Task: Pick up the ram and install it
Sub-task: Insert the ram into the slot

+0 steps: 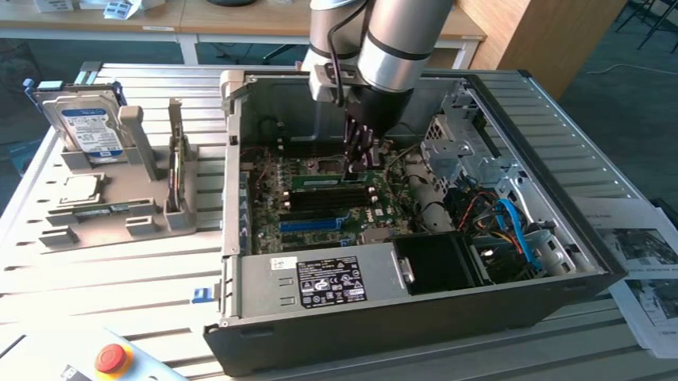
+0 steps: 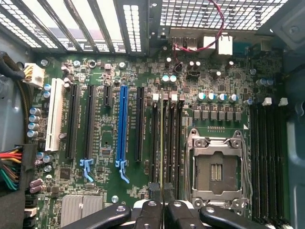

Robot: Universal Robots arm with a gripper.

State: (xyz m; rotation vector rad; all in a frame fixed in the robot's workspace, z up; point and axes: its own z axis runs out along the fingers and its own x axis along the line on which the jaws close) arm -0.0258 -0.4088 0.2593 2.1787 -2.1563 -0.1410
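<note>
The ram (image 2: 162,143) shows edge-on as a thin greenish line running out from between my fingers, lined up with the black memory slots (image 2: 172,138) beside the CPU socket (image 2: 217,164). In the exterior view the ram (image 1: 317,181) is a green strip low over the motherboard (image 1: 317,206), inside the open computer case (image 1: 424,317). My gripper (image 1: 363,163) reaches straight down into the case, and the gripper (image 2: 162,195) is shut on the ram's upper edge. I cannot tell whether the ram touches a slot.
A long blue slot (image 2: 122,129) and black expansion slots lie beside the memory slots. The power supply (image 1: 317,282) and blue cables (image 1: 519,230) fill the case's near side. A grey holder with a hard drive (image 1: 90,131) stands at the exterior view's left, and a red stop button (image 1: 111,359) sits at the front.
</note>
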